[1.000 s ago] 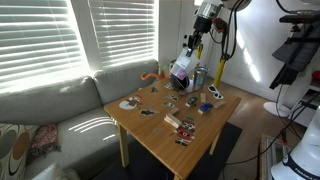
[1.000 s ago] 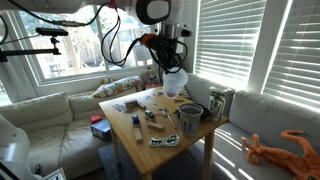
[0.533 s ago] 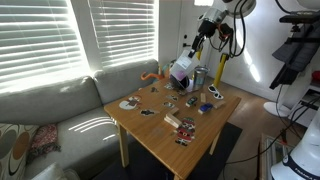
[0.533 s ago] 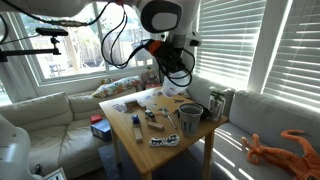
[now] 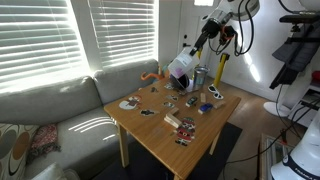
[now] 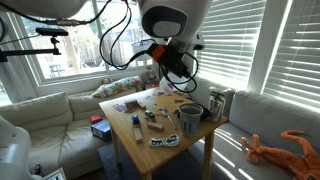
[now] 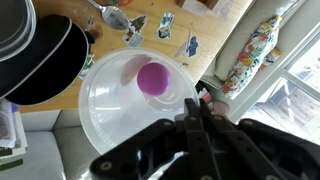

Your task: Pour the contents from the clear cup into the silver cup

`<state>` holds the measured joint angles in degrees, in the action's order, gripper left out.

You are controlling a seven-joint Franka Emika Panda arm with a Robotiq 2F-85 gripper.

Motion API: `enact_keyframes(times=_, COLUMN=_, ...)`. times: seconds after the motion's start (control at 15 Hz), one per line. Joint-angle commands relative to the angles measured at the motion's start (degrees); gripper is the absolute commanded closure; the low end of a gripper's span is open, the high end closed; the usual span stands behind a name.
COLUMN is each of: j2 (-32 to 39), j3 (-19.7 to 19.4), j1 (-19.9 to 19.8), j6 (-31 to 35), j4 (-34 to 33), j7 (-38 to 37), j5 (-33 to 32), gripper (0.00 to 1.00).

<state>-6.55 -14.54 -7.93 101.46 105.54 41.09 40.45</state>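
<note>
**Wrist view, left to right.** A dark vessel (image 7: 40, 62) fills the left edge. At centre is the clear cup (image 7: 120, 118), seen mouth-on, with a purple ball (image 7: 152, 77) resting against its inner wall. Just right of centre, the gripper (image 7: 200, 108) enters from the bottom edge, its fingers clamped on the cup's rim. At far right a patterned cushion (image 7: 252, 48) lies near the window.

**Exterior view.** I hold the clear cup tilted above the far side of the table (image 5: 150, 128). The silver cup (image 5: 199, 77) stands upright just beside it, to its right. I cannot tell whether the two touch.

**Step in hand.** I judge this to be the pour itself, begun but not complete, since the ball is inside the clear cup.

**Next move.** I need to bring the cup's lip over the silver cup's narrower mouth, then roll the wrist further, slowly. The wide rim against a small target leaves little margin. The ball could drop into the dark vessel or onto the table.
</note>
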Motion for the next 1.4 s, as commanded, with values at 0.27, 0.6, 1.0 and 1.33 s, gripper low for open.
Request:
enact_keyframes(times=0.27, j2=0.3, j3=-0.9, j1=-1.4, j6=-3.1, j4=1.2, j7=4.1, j5=2.8, gripper=0.99)
enact_keyframes(times=0.6, j2=-0.5, j3=-3.2, j1=-3.8, j6=-6.0, j4=3.9, j7=11.0, j5=6.1, gripper=0.99)
enact_keyframes(times=1.0, j2=0.4, j3=-5.1, j1=-6.2, j6=-10.4, j4=5.3, j7=18.0, j5=10.8, gripper=0.99)
enact_keyframes(times=1.33, j2=1.0, j3=-5.7, j1=-7.4, j6=-12.8, j4=6.0, j7=21.0, j5=12.9, gripper=0.99)
